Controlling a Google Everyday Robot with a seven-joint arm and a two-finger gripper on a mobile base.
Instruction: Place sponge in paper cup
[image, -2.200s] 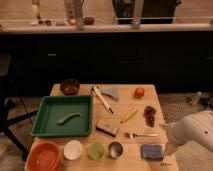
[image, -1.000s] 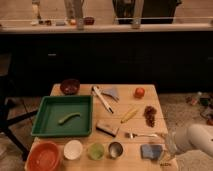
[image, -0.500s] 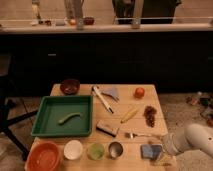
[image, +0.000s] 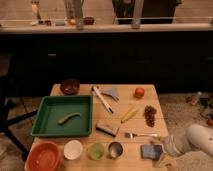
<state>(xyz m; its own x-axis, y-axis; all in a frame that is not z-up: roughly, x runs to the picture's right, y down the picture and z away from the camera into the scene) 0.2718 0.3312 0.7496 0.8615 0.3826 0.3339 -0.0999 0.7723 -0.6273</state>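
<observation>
Item to pick up: the sponge (image: 148, 150), a flat blue-grey pad at the near right corner of the table (image: 125, 98). The gripper (image: 162, 151) is at its right edge, on a white arm (image: 192, 140) that reaches in from the right; it is parted, not clamped on the pad. Destination: the paper cup (image: 73, 149), white and upright, in the near row well to the left. Handling note: the pad looks about as broad as the cup's mouth, so I judge it wants a firm hold, a clear lift, and lowering edge-first or folded rather than flat. In the way along the near row: a shiny metal cup (image: 116, 149) and a translucent green cup (image: 95, 150), both between sponge and target, so the carry should pass above their rims. An orange bowl (image: 45, 145) stands just left of the paper cup and could catch an overshoot. Also listed: a fork (image: 141, 135) just beyond the sponge, a brown-grey block (image: 108, 128), a green tray (image: 62, 98), grapes (image: 149, 115), a red fruit (image: 139, 92), and a dark bowl (image: 70, 86) on the far side.
</observation>
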